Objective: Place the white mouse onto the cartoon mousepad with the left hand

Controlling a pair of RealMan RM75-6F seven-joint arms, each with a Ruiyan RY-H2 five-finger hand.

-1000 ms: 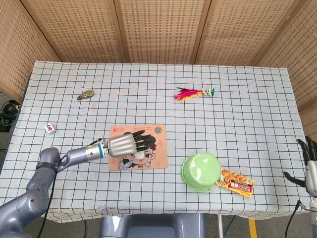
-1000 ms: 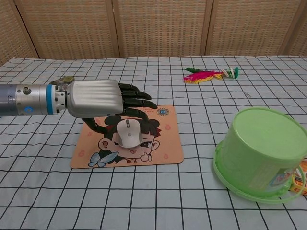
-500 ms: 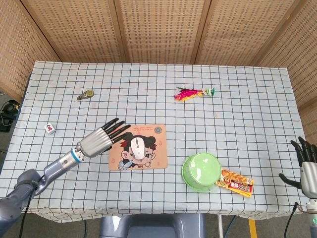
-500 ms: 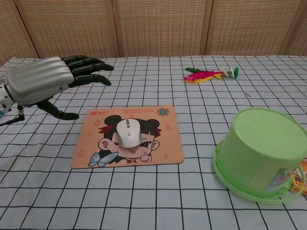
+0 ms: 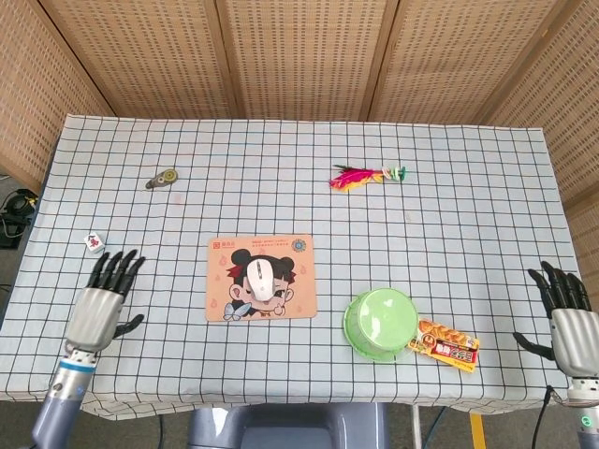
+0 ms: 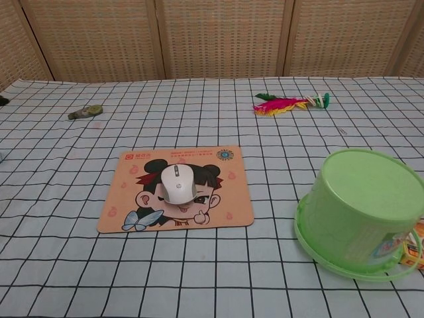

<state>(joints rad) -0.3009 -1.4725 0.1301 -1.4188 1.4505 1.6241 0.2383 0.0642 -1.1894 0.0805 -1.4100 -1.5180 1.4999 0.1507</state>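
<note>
On the checked bench (image 5: 468,215) I see an upturned green bucket (image 5: 381,324) at 5 o'clock, a snack packet (image 5: 448,343) touching it, and a feathered shuttlecock (image 5: 365,177) at 1 o'clock.

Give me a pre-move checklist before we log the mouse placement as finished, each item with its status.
1. White mouse lies on the cartoon mousepad: ok.
2. Mouse fully inside the pad's edges, chest view: ok.
3. Left hand holds nothing, fingers apart, off to the pad's left: ok.
4. Right hand holds nothing, at the table's right edge: ok.
5. Green bucket apart from the pad: ok.
6. Mouse sits flat on the pad: ok, as far as the chest view shows.
</note>
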